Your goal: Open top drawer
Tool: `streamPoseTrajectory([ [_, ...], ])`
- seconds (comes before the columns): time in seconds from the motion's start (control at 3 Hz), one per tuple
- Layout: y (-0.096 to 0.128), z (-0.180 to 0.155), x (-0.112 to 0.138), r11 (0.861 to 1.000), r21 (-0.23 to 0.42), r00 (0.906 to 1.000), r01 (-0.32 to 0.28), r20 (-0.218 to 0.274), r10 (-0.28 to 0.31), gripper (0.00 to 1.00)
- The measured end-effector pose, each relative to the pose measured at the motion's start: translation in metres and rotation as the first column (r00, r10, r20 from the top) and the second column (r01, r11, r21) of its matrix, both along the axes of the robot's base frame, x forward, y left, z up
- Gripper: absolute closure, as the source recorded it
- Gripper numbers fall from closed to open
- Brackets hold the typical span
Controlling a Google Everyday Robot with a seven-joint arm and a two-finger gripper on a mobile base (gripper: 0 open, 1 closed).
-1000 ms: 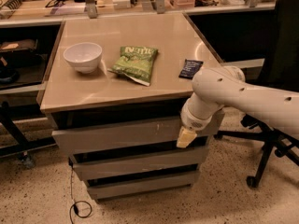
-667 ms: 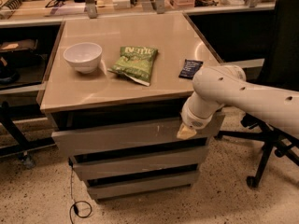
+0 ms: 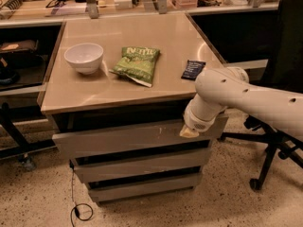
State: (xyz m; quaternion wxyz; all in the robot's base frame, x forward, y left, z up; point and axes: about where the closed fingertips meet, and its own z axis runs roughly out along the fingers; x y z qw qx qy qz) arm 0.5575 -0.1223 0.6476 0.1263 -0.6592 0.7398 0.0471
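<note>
The tool (image 3: 189, 132), opening not discernible, rests against the top drawer (image 3: 118, 141) at its right end, an office chair (image 3: 269, 150) nearby.

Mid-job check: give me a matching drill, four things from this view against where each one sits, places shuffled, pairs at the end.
Things:
1. white bowl
2. green snack bag
3. dark packet
4. claw

Places:
A. at the front of the top drawer, near its right end
B. middle of the countertop
C. left part of the countertop
D. right part of the countertop, near its edge

Pairs: 1-C, 2-B, 3-D, 4-A.
</note>
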Motion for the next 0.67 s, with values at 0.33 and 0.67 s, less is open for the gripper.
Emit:
streamPoseTrajectory([
  [0.33,0.0,0.0048,0.0,1.0,0.0,1.0,0.0,0.0,0.0,1.0],
  [0.67,-0.0012,0.0135,-0.0087,1.0,0.012,0.9999,0.008,0.009,-0.008,1.0],
])
